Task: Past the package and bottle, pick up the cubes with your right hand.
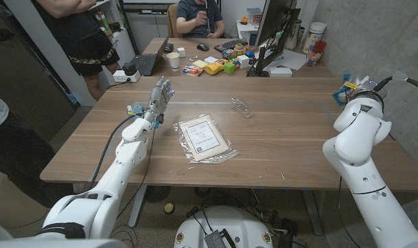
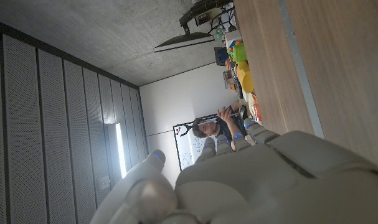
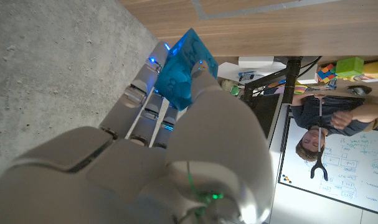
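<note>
The package bears a white label with unreadable print.

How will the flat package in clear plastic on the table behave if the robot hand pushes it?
The package lies flat and thin, so it would probably slide, not tip or roll. Its clear wrap looks glossy, so likely slippery. The loose crinkled edges suggest it may bend.

An office or lab workroom is showing here: a person is sitting at a far desk carrying a laptop, a monitor and a keyboard, a whiteboard is hanging behind, and concrete walls are enclosing the wooden surface.
</note>
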Motion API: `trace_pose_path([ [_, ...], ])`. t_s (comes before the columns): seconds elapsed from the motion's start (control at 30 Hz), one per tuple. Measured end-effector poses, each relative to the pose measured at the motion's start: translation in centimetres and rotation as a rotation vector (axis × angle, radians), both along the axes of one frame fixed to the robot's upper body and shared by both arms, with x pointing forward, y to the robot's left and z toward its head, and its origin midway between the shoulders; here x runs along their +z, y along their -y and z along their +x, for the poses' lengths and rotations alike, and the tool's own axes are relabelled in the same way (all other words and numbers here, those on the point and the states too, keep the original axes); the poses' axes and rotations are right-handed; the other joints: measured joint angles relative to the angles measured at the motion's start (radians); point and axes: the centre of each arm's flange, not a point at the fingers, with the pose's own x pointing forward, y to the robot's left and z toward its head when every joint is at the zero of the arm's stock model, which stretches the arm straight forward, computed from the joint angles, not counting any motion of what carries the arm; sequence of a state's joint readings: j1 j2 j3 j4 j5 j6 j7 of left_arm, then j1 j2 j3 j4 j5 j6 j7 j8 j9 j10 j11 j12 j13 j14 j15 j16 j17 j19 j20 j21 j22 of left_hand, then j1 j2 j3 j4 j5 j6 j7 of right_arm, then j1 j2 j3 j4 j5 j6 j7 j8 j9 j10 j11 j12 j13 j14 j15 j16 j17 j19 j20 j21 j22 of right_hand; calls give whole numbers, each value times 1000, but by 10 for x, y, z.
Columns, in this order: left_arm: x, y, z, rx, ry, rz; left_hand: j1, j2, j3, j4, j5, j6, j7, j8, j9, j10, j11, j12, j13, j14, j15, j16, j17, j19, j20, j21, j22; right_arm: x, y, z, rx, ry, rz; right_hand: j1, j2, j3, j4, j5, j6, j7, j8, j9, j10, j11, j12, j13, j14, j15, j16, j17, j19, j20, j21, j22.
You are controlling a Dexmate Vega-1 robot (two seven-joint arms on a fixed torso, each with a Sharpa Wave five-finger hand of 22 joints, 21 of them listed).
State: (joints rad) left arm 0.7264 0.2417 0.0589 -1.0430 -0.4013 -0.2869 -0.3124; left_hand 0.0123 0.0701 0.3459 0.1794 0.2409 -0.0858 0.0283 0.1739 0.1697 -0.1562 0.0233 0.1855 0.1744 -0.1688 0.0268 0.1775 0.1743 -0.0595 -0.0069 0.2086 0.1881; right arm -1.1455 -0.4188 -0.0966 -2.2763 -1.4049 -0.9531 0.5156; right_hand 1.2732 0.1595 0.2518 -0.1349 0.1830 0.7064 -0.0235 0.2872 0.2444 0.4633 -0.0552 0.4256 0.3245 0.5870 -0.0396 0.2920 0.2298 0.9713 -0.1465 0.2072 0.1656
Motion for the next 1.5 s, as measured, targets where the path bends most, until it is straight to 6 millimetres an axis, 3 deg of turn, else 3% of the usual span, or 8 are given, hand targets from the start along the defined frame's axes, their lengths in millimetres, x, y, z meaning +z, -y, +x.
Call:
trace_pose_path([
  [0.67,-2,1,-14,9,15,-6,0,0,-8,0,0,0,0,0,0,0,0,0,0,0,0,0,0,0,0,0,0,-2,2,-18,47,140,-34,0,0,0,0,2,16,2,-1,3,14,3,4,8,17,4,-7,1,16,-2,0,0],
  [1.5,-16,-7,-32,20,15,-22,0,0,-13,-4,0,0,0,0,0,0,0,0,0,0,0,0,0,0,0,0,-2,-6,-5,-34,63,181,-50,2,-2,3,-3,1,27,2,-5,4,23,5,4,12,37,5,-15,0,30,-9,0,0],
])
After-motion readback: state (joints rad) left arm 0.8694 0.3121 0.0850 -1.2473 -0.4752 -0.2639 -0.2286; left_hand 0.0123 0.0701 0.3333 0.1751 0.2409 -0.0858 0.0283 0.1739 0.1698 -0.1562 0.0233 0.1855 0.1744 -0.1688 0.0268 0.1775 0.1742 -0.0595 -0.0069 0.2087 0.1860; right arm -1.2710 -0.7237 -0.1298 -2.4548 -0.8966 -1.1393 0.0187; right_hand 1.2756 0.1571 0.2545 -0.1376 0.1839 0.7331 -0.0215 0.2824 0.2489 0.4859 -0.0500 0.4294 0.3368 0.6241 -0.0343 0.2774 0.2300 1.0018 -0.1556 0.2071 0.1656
